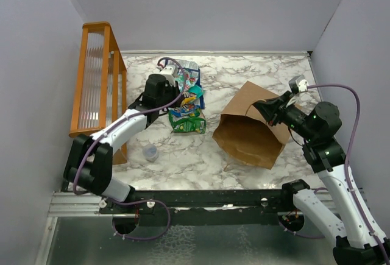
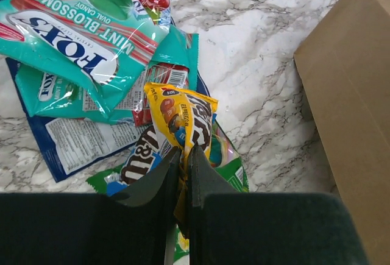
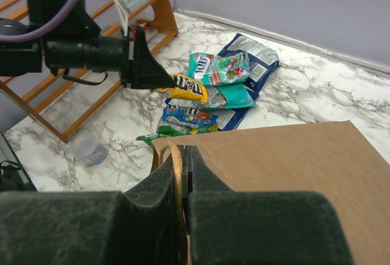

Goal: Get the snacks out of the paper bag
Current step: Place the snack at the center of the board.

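Bare tabletop (image 1: 256, 73) lies between the snacks (image 1: 187, 122), piled left of centre, and the bag (image 1: 253, 128) at right. A rack (image 1: 91, 82) lines the left wall, with a cup (image 1: 150, 152) near it. The left hand (image 2: 183, 152) is clamped on a yellow packet (image 2: 183, 116) over the pile. The right hand (image 3: 183, 152) is pinched together on the bag's handle (image 3: 177, 183).

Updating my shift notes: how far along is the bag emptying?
Done: several packets lie piled beside the paper bag. In hand: left claw pinches a yellow packet above them; right claw grips the bag's handle. Left: dropping it; bag's interior is hidden.
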### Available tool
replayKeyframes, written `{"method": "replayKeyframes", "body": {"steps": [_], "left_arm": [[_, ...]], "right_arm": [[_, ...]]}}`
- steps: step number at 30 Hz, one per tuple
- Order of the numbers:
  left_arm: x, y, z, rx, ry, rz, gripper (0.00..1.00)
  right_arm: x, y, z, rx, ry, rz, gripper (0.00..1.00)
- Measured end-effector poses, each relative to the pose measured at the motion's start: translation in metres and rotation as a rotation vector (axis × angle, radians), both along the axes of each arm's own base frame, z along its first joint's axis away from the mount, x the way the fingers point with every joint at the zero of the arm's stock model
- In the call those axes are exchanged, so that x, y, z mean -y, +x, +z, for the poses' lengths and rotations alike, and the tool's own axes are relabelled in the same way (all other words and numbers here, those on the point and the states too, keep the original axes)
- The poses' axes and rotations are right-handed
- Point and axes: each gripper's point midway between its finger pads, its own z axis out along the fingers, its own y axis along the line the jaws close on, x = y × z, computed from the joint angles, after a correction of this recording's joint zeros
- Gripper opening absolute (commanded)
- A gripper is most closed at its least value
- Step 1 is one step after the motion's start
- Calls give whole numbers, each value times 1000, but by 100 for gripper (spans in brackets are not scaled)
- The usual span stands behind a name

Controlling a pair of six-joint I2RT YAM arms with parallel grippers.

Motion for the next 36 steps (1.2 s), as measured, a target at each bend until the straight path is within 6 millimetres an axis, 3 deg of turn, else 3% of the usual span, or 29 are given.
{"method": "replayKeyframes", "body": {"steps": [5, 8, 11, 17, 23, 29, 32, 36], "left_arm": [[-5, 25, -34, -116, -70, -12, 11], [-8, 29, -51, -165, -75, -8, 23], [-10, 28, -58, -181, -60, -5, 33], [-22, 26, -58, -180, -2, 31, 42], [-28, 18, -13, -87, -20, 41, 51], [-31, 1, 34, 3, -62, 34, 52], [-28, -18, 47, 25, -93, 13, 51], [-1, -57, 67, 59, -145, -70, 50]], "right_arm": [[0, -1, 0, 1, 0, 2, 2], [0, -1, 0, 1, 0, 3, 1], [0, -1, 0, 0, 0, 3, 1], [0, -1, 0, 0, 0, 4, 2], [-1, -2, 0, 0, 0, 11, 2], [-2, -3, 0, 0, 0, 20, 1], [-2, -4, 0, 0, 1, 22, 2], [-3, -4, 0, 0, 1, 27, 2]]}}
